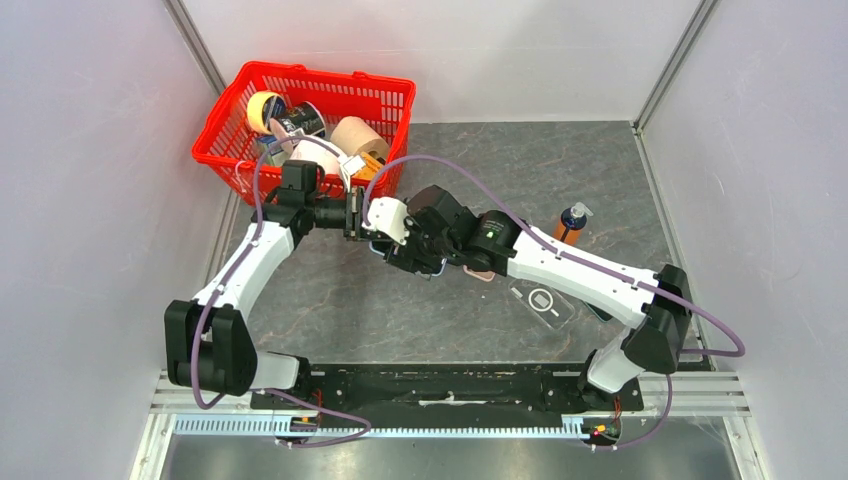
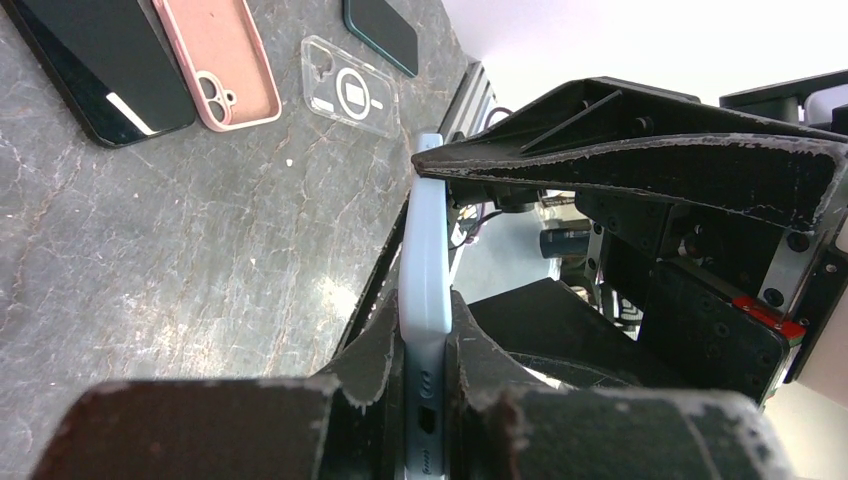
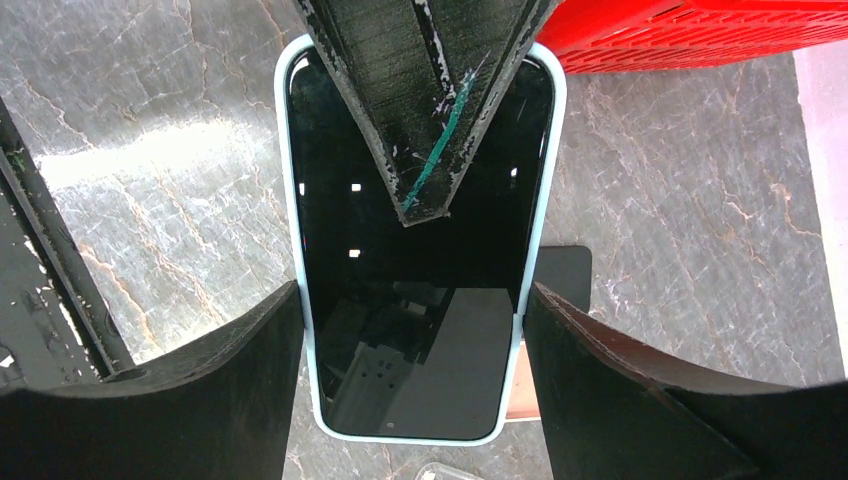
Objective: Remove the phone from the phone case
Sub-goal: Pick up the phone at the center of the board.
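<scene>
The phone (image 3: 420, 330) has a black screen and sits in a light blue phone case (image 3: 290, 200), held above the table between both arms. In the left wrist view the case (image 2: 423, 260) is edge on, and my left gripper (image 2: 425, 350) is shut on its end, one finger on the screen and one on the back. My right gripper (image 3: 412, 330) spans the phone's width, its fingers pressed against the two long sides of the case. From above, the left gripper (image 1: 360, 215) and the right gripper (image 1: 400, 240) meet at mid-table and hide most of the phone.
A red basket (image 1: 380, 95) holding tape rolls stands at the back left. An orange bottle (image 1: 571, 222) stands to the right. On the table lie a clear case (image 2: 350, 90), a pink case (image 2: 215, 60), a black phone (image 2: 100, 60) and another dark phone (image 2: 382, 30).
</scene>
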Tool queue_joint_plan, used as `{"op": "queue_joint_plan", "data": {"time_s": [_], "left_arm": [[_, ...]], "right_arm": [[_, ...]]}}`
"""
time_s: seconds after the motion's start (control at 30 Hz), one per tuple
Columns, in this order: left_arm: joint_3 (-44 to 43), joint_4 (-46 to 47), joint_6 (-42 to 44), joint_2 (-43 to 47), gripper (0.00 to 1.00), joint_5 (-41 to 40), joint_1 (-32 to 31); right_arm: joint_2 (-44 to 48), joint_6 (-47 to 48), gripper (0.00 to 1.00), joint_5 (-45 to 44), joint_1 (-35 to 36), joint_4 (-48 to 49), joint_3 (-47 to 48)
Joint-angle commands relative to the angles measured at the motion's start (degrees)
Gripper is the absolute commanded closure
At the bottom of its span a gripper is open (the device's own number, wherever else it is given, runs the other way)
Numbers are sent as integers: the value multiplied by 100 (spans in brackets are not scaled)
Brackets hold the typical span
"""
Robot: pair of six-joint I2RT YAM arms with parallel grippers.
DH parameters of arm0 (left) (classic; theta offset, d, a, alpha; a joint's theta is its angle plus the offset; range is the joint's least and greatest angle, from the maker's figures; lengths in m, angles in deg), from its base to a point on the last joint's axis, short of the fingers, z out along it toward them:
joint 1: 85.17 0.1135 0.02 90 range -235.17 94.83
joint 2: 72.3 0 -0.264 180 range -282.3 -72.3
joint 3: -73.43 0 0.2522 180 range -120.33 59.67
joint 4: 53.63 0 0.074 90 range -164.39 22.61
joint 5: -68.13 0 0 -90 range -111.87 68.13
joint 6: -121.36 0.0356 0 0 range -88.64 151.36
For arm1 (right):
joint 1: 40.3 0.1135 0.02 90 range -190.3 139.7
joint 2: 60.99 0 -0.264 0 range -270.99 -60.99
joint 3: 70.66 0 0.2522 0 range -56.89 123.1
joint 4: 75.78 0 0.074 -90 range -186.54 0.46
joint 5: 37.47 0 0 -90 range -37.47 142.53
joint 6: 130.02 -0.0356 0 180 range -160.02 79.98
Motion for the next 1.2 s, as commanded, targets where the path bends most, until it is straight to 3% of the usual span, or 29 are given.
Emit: {"op": "queue_joint_plan", "data": {"time_s": [0.0,0.23,0.27,0.4,0.5,0.7,0.97,1.17], "left_arm": [[-414,-446,895,122,98,32,0],[-671,-751,1298,169,98,-108,173],[-699,-780,1346,179,98,-122,200],[-860,-1098,1806,219,98,-164,219],[-994,-1610,2669,342,98,-82,220],[-793,-1908,3701,1218,98,106,185],[-576,-1283,3070,2028,98,73,-175],[-340,-464,2413,2283,98,-11,-498]], "right_arm": [[449,-34,40,-113,-97,502,-23],[749,-169,4,341,-358,317,-191],[796,-211,3,438,-417,255,-184],[1024,-298,3,1029,-691,2,-163],[1209,-439,3,1546,-1015,-135,-140],[1355,-420,3,3005,-1505,-568,-66],[1252,-129,5,4368,-1526,-890,-101],[1033,-34,8,4794,-1528,-980,-50]]}}
